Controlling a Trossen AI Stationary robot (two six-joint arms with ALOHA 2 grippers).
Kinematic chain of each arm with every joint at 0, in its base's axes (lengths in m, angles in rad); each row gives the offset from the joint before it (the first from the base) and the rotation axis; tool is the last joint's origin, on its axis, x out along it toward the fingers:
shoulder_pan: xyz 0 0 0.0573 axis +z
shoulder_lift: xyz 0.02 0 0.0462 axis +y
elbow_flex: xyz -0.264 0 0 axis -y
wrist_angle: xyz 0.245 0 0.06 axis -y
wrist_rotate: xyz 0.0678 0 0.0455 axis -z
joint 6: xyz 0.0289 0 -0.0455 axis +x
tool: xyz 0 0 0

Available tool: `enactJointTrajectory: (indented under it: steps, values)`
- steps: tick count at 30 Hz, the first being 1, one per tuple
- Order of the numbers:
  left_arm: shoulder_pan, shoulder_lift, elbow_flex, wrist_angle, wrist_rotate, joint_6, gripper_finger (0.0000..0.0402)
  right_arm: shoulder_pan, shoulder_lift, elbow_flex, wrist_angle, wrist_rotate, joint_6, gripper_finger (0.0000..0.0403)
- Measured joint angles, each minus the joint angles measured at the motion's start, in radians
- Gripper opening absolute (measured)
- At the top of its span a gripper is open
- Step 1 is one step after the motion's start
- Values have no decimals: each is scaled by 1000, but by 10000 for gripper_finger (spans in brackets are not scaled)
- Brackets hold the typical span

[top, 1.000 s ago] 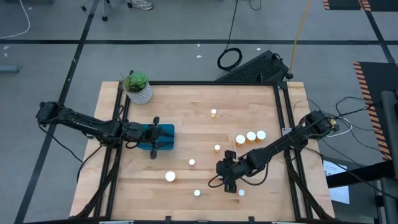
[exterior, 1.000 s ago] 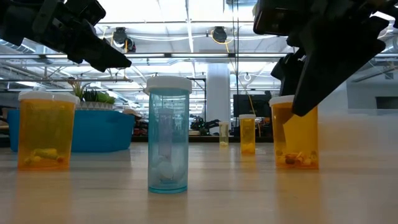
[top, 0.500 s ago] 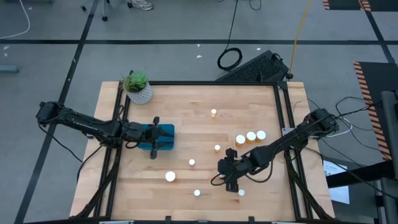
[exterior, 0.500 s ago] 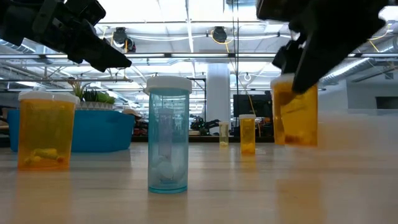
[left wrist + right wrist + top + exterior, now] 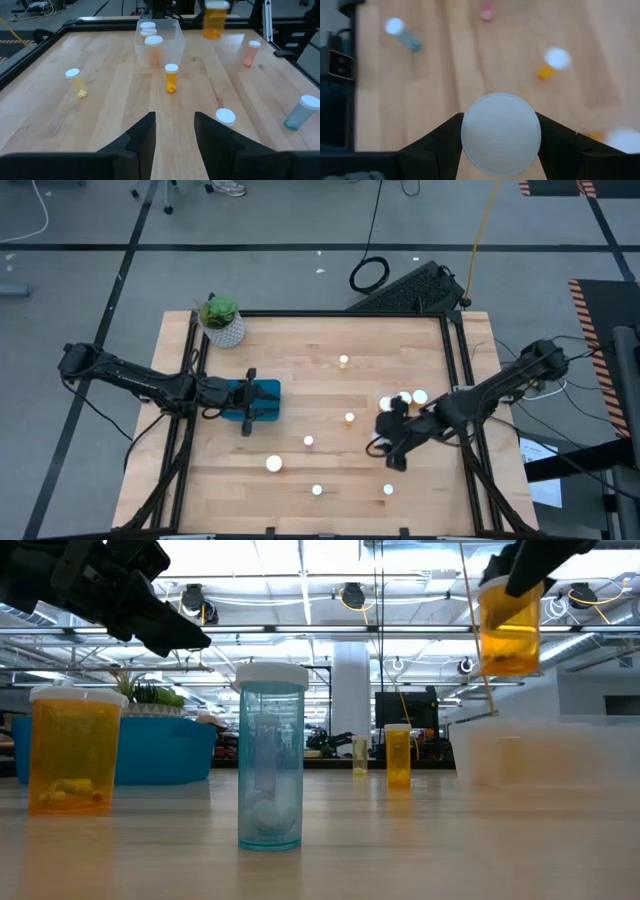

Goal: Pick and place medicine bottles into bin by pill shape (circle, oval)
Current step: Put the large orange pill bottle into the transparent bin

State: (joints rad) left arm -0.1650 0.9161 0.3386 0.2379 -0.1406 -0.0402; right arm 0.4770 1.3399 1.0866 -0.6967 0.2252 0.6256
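Right fingers (image 5: 500,150) clamped on bottle (image 5: 509,622), lifted near clear bin (image 5: 158,46); best centred over it before release. Left fingers (image 5: 172,131) parted, empty.

Grey floor (image 5: 300,220) with dark lines — ceiling lights (image 5: 350,595) behind.

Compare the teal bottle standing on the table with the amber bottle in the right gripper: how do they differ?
The teal bottle stands on the table; the amber bottle hangs in the air, held by the right gripper. The teal bottle is blue-green, the amber bottle orange. Both have white caps.
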Motion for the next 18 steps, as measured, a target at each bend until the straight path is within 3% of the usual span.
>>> enactJointTrajectory:
  steps: [8,18]
  values:
    - [0,0,0,0,0,1,138,-12,-152,0,-272,99,141,210]
    - [1,0,0,0,0,1,138,-13,-234,0,-483,173,299,210]
